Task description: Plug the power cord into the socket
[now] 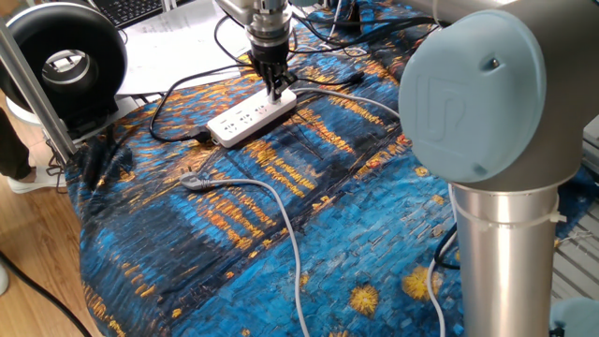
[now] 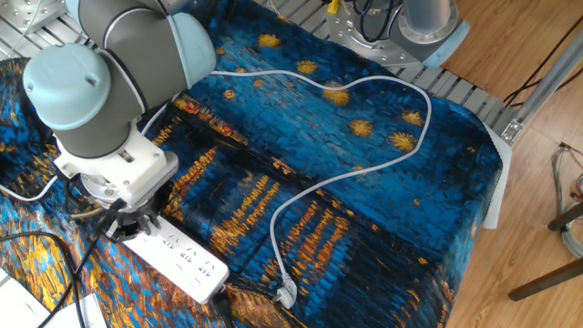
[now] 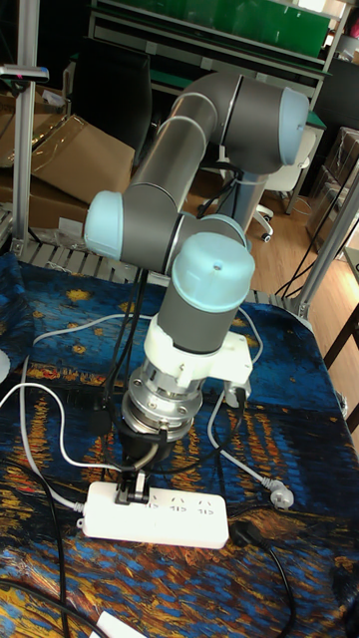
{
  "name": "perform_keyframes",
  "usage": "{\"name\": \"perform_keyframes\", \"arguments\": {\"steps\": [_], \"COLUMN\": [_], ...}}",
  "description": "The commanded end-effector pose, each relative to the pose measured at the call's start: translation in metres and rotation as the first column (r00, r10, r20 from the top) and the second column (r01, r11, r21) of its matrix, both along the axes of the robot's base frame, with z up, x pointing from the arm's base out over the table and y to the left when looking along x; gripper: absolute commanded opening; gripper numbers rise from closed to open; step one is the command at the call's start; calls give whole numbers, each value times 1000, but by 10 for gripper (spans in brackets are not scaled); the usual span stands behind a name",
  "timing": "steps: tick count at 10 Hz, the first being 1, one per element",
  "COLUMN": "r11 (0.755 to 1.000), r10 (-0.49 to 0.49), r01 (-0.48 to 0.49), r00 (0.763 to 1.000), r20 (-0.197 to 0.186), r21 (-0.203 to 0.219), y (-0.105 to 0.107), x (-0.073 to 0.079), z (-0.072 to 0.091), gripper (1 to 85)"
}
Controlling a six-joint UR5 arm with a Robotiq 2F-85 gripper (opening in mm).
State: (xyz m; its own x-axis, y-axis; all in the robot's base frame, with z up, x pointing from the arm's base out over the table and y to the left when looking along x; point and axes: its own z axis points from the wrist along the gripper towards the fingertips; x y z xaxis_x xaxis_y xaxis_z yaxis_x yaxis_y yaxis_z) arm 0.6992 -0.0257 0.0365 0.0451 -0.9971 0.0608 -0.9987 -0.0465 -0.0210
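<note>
The socket (image 1: 245,117) (image 2: 182,265) (image 3: 170,515) is a long white power strip lying on the blue patterned cloth. My gripper (image 1: 274,90) (image 3: 130,489) points straight down over one end of the strip, with its fingertips right at the top face. It is shut on the small plug of the power cord. The thin white power cord (image 3: 45,449) (image 2: 23,194) curves across the cloth up to the gripper. In the other fixed view the wrist hides the plug. Whether the pins sit in an outlet cannot be made out.
A thicker grey cable (image 1: 281,213) (image 2: 314,189) loops over the cloth, its loose grey plug near the strip. A separate black cord (image 1: 178,139) trails left. A black round device (image 1: 65,61) and papers lie behind. The arm's base column (image 1: 505,262) stands close by.
</note>
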Motion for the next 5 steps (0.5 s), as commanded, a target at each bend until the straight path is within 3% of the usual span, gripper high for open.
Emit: {"name": "perform_keyframes", "arguments": {"steps": [1, 2, 5], "r11": [1000, 999, 998], "r10": [7, 16, 46], "r01": [-7, -15, -47], "r00": [1000, 1000, 997], "r20": [-11, -27, -60], "r21": [22, 28, -29], "y": [4, 6, 4], "x": [-2, -3, 1], "z": [-7, -8, 4], "gripper": [13, 13, 13]}}
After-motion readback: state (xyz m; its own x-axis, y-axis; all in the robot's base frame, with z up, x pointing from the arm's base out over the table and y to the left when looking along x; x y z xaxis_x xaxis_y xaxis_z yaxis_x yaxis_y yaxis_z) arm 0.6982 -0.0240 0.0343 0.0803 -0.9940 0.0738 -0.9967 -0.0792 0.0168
